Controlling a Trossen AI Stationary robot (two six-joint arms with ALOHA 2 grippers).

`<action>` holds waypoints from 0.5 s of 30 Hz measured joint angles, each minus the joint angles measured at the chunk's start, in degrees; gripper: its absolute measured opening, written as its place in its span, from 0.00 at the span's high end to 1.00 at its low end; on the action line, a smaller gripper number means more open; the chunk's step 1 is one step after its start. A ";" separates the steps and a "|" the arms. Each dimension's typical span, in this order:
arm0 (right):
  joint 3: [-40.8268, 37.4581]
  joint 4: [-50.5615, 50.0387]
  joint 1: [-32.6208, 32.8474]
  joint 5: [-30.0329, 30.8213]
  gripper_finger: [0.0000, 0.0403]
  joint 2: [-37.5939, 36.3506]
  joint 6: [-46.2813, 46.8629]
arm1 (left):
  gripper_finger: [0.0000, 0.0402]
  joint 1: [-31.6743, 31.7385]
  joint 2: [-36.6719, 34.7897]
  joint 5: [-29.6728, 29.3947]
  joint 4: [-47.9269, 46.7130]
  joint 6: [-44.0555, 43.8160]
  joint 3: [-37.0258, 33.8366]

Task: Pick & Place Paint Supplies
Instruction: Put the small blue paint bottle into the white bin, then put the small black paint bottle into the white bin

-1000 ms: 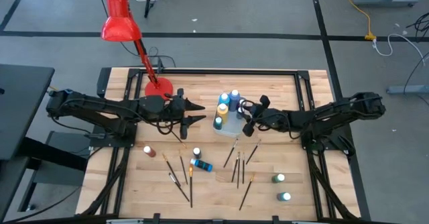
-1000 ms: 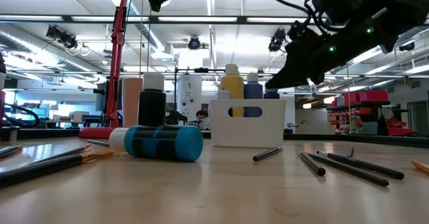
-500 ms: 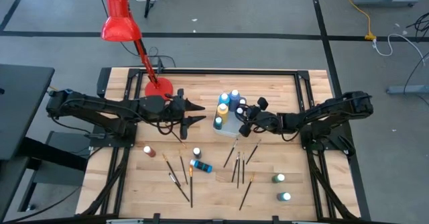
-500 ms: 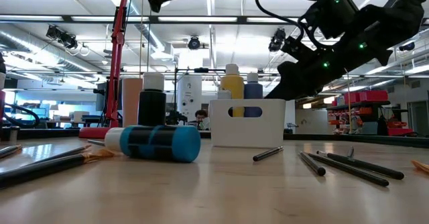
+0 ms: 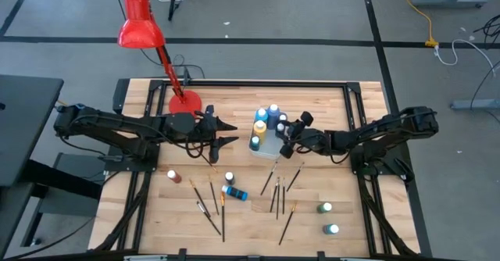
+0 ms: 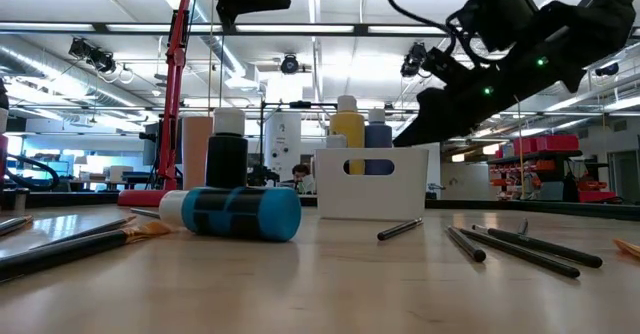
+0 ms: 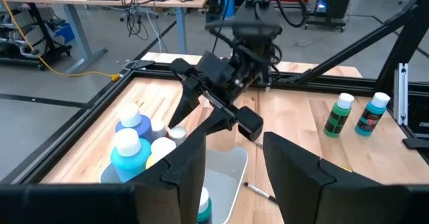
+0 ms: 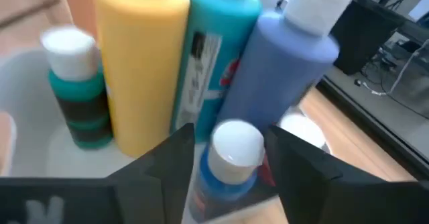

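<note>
From above, my right gripper [image 5: 287, 136] sits at the right edge of the white bin [image 5: 268, 146] in the middle of the table [image 5: 328, 105], its fingers spread. My left gripper [image 5: 228, 131] hangs just left of the bin, fingers apart and holding nothing. The bin holds several white-capped bottles [image 5: 266, 120]. Nearer the front edge lie the loose brushes [image 5: 276, 192], a blue bottle on its side [image 5: 234, 192], a dark upright bottle [image 5: 229, 178], a red-brown bottle [image 5: 173, 176] at the left and two green bottles [image 5: 329, 219] at the right. The red lamp [image 5: 141, 23] stands at the far left.

At table height, my right arm comes down from the upper right onto the right end of the bin [image 6: 370, 182] (its fingertips are hidden behind the bin wall). A yellow bottle [image 6: 346, 134] and a blue one [image 6: 377, 135] rise above the rim.

Through my left wrist camera, my two fingers [image 7: 182, 167] stand apart with only air between them, and beyond them the right gripper [image 7: 213, 113] reaches over the bin [image 7: 221, 177].

Through my right wrist camera, my fingers [image 8: 167, 160] stand either side of a small blue bottle [image 8: 228, 163]; I cannot tell whether they touch it.
</note>
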 joint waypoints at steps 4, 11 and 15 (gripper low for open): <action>0.00 0.17 0.05 -0.07 0.48 -2.47 -0.47 | 0.60 -0.02 0.00 -0.06 -0.37 -0.09 0.00; 0.02 4.30 0.99 -9.09 0.48 -5.50 -1.17 | 0.60 0.00 0.00 -0.03 -1.34 -0.13 0.00; 0.04 8.25 2.13 -16.88 0.50 -5.52 -1.09 | 0.60 0.00 0.00 3.92 -4.43 -0.15 0.00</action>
